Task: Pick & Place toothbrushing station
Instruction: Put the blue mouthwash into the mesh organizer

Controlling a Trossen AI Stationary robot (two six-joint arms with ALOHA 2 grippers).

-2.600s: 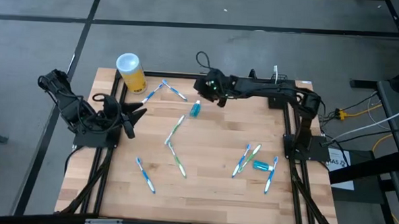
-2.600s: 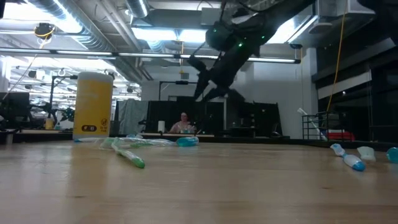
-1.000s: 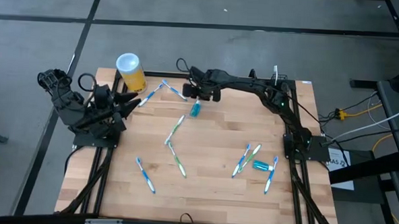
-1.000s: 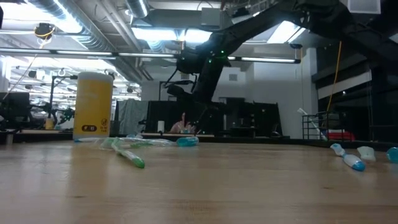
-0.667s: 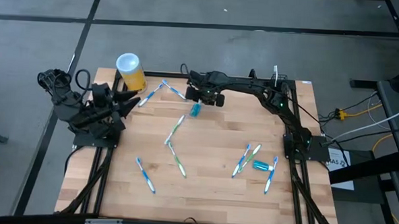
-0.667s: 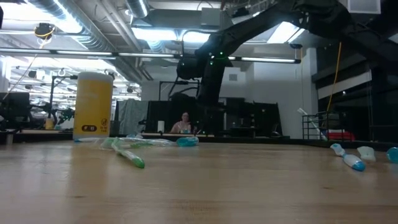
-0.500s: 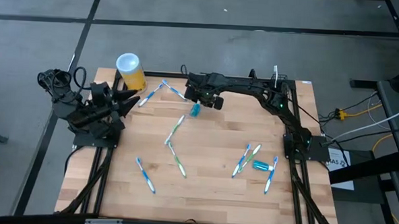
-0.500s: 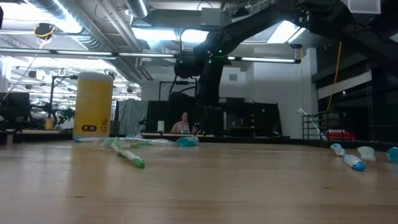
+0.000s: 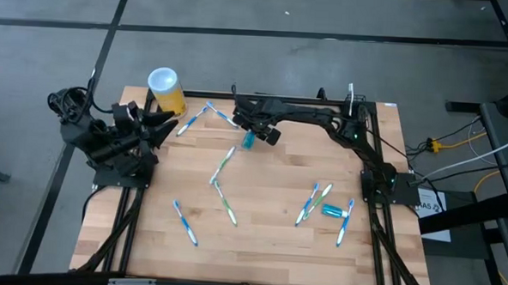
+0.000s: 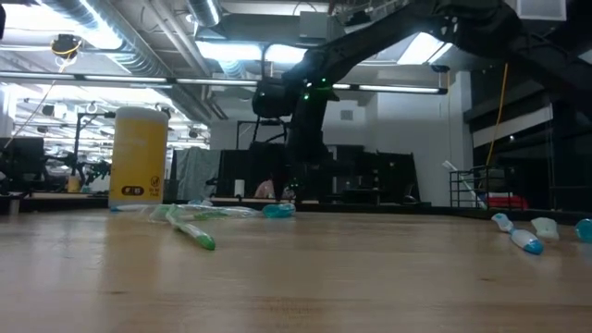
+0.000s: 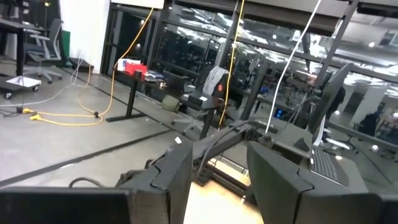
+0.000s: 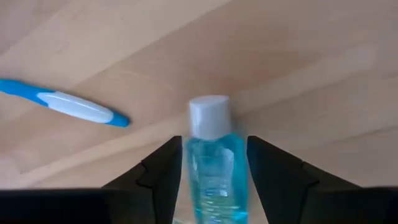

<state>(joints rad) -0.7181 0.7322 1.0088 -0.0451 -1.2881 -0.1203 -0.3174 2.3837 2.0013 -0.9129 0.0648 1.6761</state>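
Lowered since a moment before, right gripper (image 12: 211, 171) stood spread astride blue bottle (image 12: 213, 163) at table's (image 9: 267, 246) twelve o'clock; left gripper (image 11: 217, 180) gaped.

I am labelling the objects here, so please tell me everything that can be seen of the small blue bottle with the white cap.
The small blue bottle looks like clear plastic with blue liquid inside and has a rounded white cap. It lies on its side on the wooden table, in the far middle part, near a blue and white toothbrush but apart from it. The right pincer hangs over it, open, one dark finger on each side. Whether the fingers touch it cannot be told.
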